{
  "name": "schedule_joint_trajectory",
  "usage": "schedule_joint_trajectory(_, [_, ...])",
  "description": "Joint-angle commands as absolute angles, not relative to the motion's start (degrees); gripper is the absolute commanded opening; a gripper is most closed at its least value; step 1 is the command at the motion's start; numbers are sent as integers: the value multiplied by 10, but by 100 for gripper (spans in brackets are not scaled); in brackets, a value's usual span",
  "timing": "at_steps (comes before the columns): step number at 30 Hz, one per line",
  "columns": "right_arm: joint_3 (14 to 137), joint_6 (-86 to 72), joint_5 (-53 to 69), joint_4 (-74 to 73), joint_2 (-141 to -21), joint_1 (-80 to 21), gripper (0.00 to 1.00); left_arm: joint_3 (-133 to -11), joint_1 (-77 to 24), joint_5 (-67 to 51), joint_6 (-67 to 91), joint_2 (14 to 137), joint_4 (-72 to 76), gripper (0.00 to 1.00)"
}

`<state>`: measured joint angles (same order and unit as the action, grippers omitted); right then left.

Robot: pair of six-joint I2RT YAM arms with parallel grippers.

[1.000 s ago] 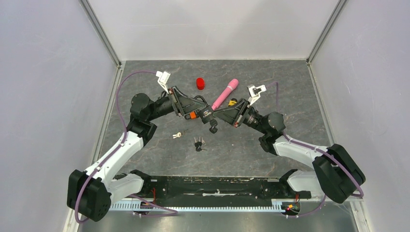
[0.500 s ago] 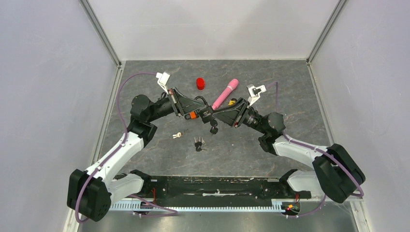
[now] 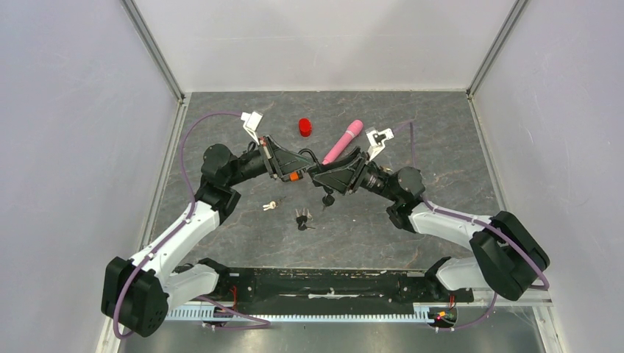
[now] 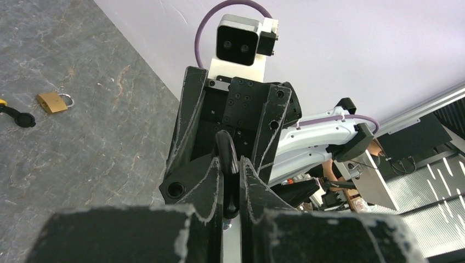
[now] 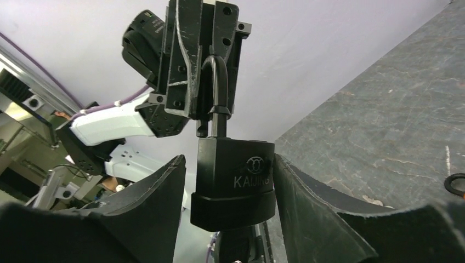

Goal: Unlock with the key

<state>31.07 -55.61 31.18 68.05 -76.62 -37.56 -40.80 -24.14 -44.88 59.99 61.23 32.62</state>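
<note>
The left gripper (image 4: 231,170) is pinched narrow on the shackle (image 5: 218,82) of the black padlock (image 5: 234,183), held in the air above the middle of the worktop. The right gripper (image 5: 229,160) sits close around the lock body but is open, not gripping it. Over the last second the right arm has pushed in toward the left one, covering the lettering once visible from above. The shackle's short leg looks lifted just clear of the body, so the lock is probably released. A key (image 3: 327,197) dangles beneath. No container shows; the red cap (image 3: 305,127) near the far edge is too small to judge.
</note>
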Motion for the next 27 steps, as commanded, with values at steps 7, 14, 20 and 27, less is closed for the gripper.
schedule_joint_trajectory(7, [364,-283,166,428,-712,-422,57,-440,-247,-363,600,585,233,2])
schedule_joint_trajectory(14, [383,-109,13,315,-702,-472,14,-447,-248,-338,617,595,137,3])
schedule_joint_trajectory(20, [388,55,-193,231,-700,-525,0,-424,-248,-334,640,615,134,11])
schedule_joint_trajectory(27, [378,202,-424,199,-745,-586,0,-370,-251,-359,705,651,223,24])
